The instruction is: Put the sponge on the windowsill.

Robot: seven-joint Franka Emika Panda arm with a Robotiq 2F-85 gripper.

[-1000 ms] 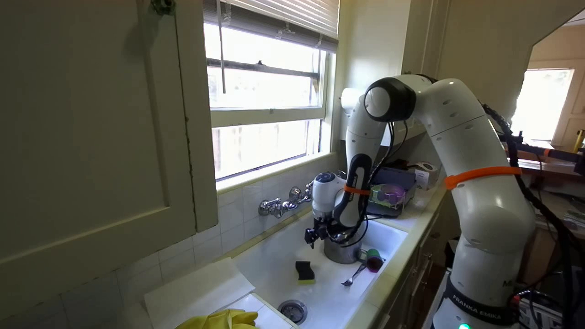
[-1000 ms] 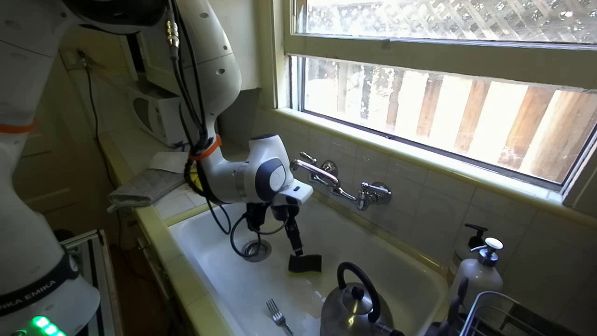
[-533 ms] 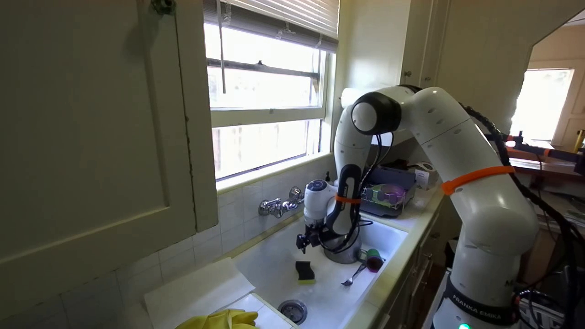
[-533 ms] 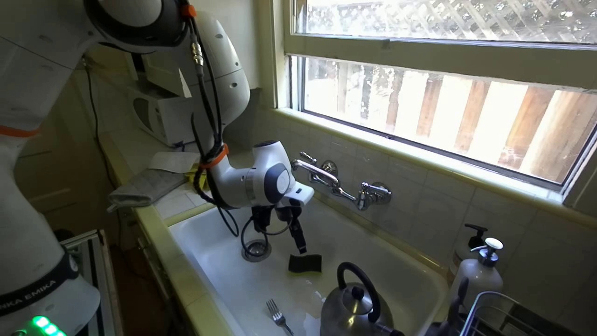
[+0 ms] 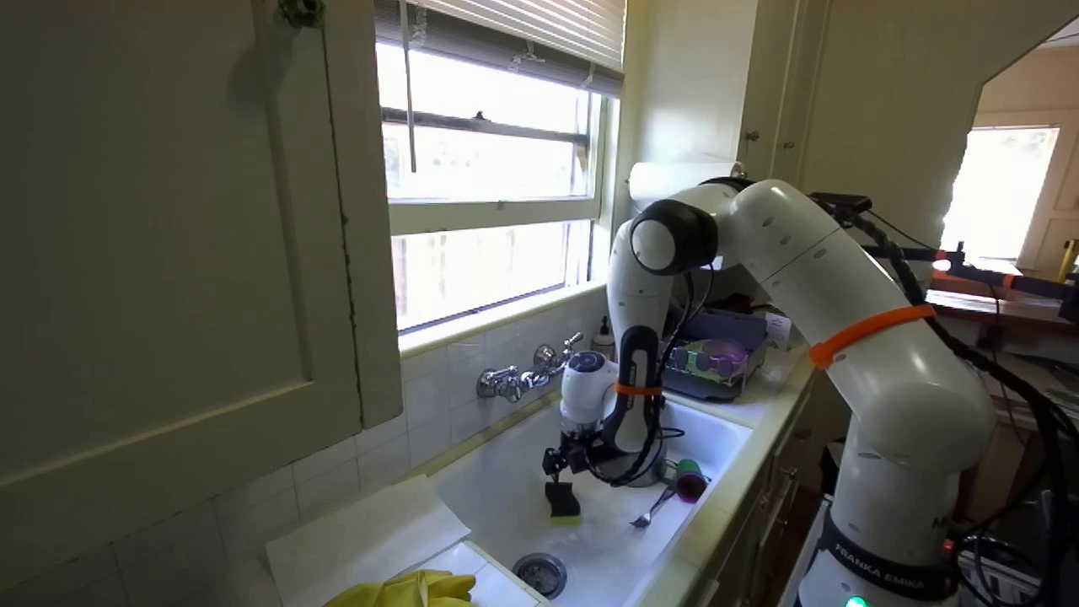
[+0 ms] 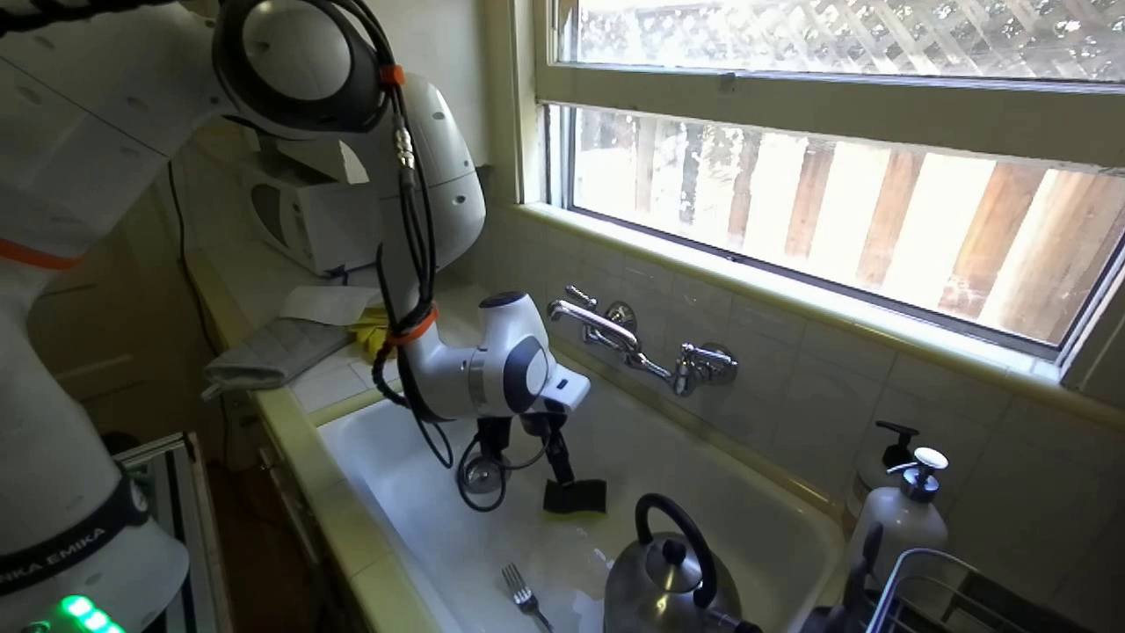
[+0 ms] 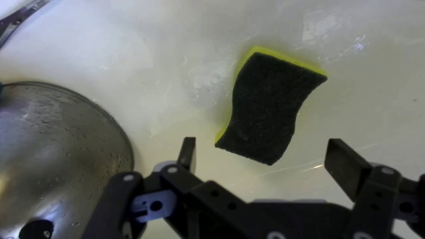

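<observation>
Clear over sink floor (image 7: 159,73) either side of the sponge (image 7: 265,106), out to the spread fingers (image 7: 347,167) of the gripper (image 7: 262,146). Blocked by the kettle (image 7: 63,142) at the wrist view's left, by the faucet (image 6: 620,336) at the wall (image 6: 782,396).

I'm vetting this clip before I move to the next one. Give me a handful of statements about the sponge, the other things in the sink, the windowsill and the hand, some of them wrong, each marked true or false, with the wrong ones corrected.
1. The sponge, the fork and the kettle are all in the sink. True.
2. The sponge's yellow side faces up. False: its dark side does.
3. The windowsill runs above the faucet. True.
4. The sponge rests on the windowsill. False: it is in the sink.
5. The hand is open, its jaws wide apart. True.
6. The kettle touches the sponge. False: bare sink shows between them.
</observation>
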